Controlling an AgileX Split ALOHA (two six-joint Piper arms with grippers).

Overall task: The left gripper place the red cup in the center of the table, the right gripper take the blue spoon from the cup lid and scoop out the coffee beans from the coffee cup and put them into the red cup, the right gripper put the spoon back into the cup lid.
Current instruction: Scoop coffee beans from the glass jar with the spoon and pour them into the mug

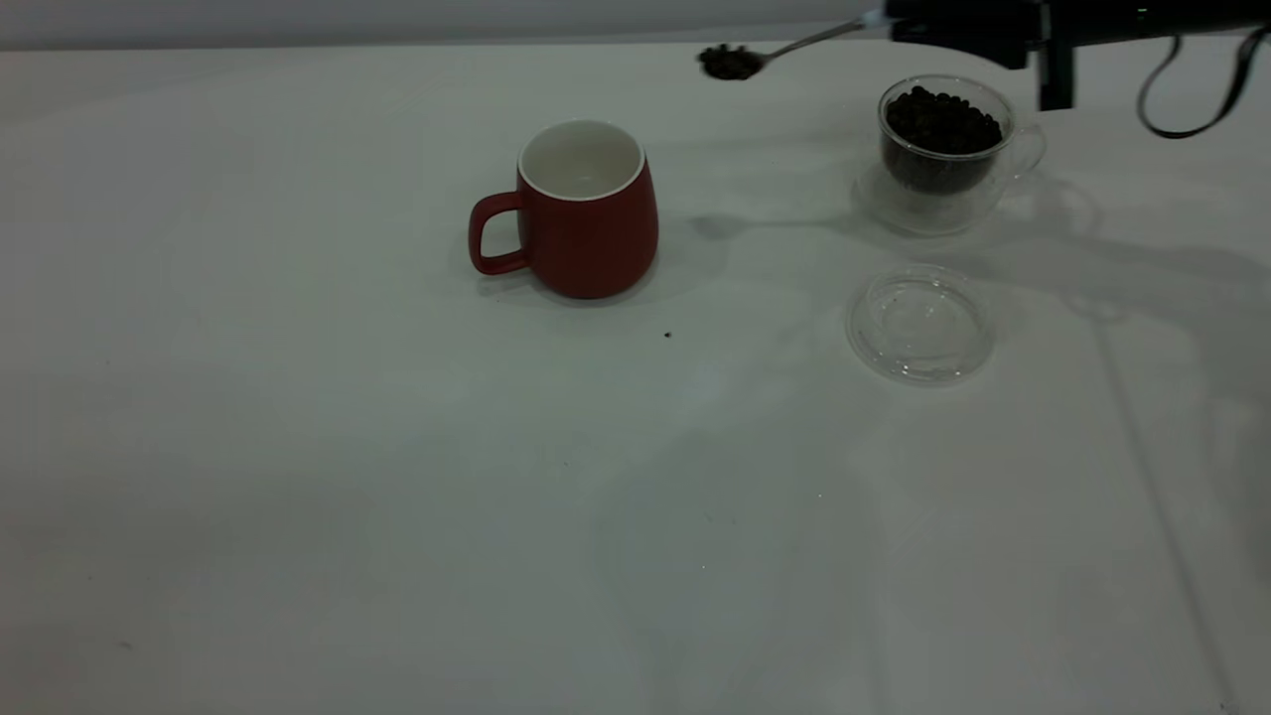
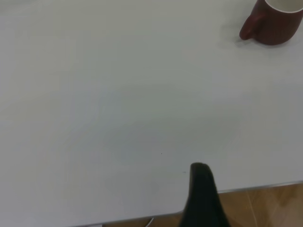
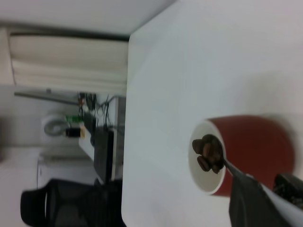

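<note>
The right gripper (image 1: 899, 25) was cut off by the picture's edge, its fingers hiding the blue spoon's (image 1: 784, 48) handle.

Exterior faces table; all views share red cup (image 1: 586, 209).

We are looking at an office or lab room: beyond the white table (image 3: 189, 61), we are seeing a cluttered desk with cables (image 3: 94, 123), a black office chair (image 3: 57, 203) and a pale wall
</note>
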